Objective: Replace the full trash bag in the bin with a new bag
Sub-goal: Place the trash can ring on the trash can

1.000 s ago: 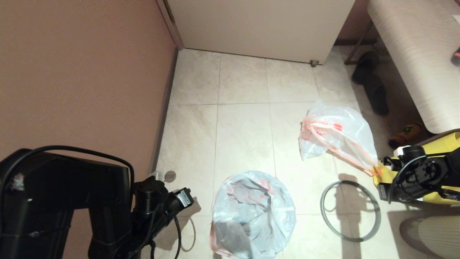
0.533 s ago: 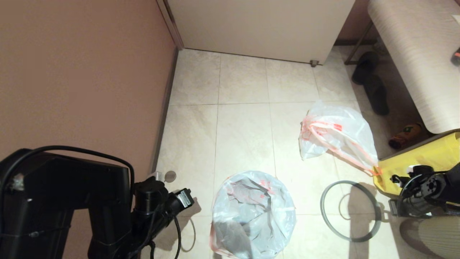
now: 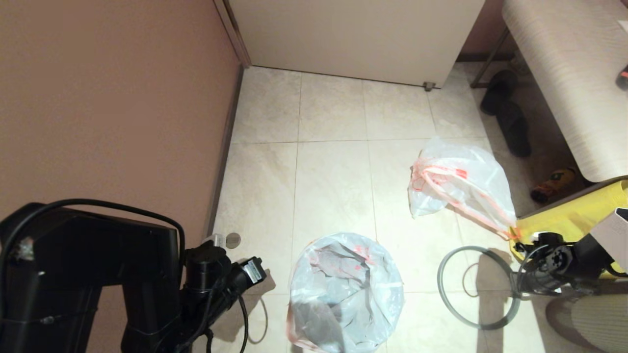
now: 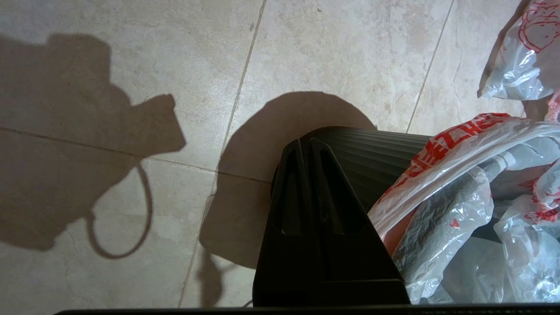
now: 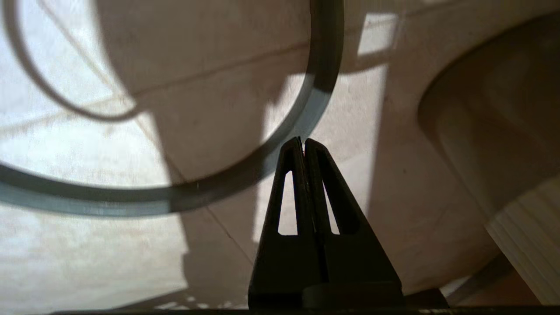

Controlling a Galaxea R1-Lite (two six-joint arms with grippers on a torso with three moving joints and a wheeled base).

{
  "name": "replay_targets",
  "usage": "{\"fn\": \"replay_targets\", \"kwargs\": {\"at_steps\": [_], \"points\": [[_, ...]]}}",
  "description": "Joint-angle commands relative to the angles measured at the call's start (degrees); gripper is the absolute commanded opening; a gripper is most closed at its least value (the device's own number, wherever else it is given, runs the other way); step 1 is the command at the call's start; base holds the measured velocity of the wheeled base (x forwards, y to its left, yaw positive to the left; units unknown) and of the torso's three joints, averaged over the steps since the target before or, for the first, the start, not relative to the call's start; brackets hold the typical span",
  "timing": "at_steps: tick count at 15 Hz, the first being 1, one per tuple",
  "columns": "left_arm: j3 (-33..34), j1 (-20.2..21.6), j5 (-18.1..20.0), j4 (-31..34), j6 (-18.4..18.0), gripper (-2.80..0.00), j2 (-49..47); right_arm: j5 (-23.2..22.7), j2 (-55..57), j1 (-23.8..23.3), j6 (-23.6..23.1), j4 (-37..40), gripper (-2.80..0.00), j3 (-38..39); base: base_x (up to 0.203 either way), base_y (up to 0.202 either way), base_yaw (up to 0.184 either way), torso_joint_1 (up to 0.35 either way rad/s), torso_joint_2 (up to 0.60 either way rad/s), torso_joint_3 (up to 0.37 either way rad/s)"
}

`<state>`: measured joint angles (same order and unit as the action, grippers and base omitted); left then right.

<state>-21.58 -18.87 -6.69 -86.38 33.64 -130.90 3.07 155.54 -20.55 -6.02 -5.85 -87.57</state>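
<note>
The bin [image 4: 385, 151] stands at the near centre of the tiled floor, its black ribbed wall showing. The new bag [image 3: 346, 291], thin translucent white with red print, lines it, its hem folded over the edge [image 4: 455, 148]. The full trash bag [image 3: 461, 184] lies on the floor farther back and to the right, its pink-red drawstring trailing. The bin's grey hoop [image 3: 440, 287] lies flat on the floor right of the bin. My right gripper [image 5: 303, 141] is shut and empty, tips just above the hoop's [image 5: 323, 65] right edge. My left gripper [image 4: 305, 142] is shut and empty beside the bin's left wall.
A yellow fabric bag [image 3: 584, 215] sits right behind the right arm. Black slippers [image 3: 510, 117] lie under a pale bench [image 3: 564, 73] at the right. A brown wall [image 3: 108, 98] runs along the left and a white door [image 3: 353, 34] closes the back. A ribbed round object [image 3: 593, 318] sits at the near right.
My right arm has dropped lower and shifted slightly left, bringing its shut gripper down to the hoop's right edge. The left arm, the bags and the bin have not moved.
</note>
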Motion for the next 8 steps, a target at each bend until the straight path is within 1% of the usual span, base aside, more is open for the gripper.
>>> {"fn": "replay_targets", "kwargs": {"at_steps": [1,4,8], "points": [[0.0,0.0,-0.1,-0.5,0.2,-2.8,-0.1,0.0,4.4,0.1,0.8,-0.1,-2.8,-3.2,0.0,0.0,0.0,0.0,0.0,0.0],[-0.1,-0.3,-0.3,-0.5,0.1,-2.8,-0.5,-0.1,8.7,-0.1,0.8,-0.2,-2.8,-8.5,0.0,0.0,0.0,0.0,0.0,0.0],[0.0,-0.2,-0.4,-0.6,0.1,-2.8,-0.5,-0.1,11.6,-1.1,0.5,-0.2,-2.8,-14.2,0.0,0.0,0.0,0.0,0.0,0.0]]}}
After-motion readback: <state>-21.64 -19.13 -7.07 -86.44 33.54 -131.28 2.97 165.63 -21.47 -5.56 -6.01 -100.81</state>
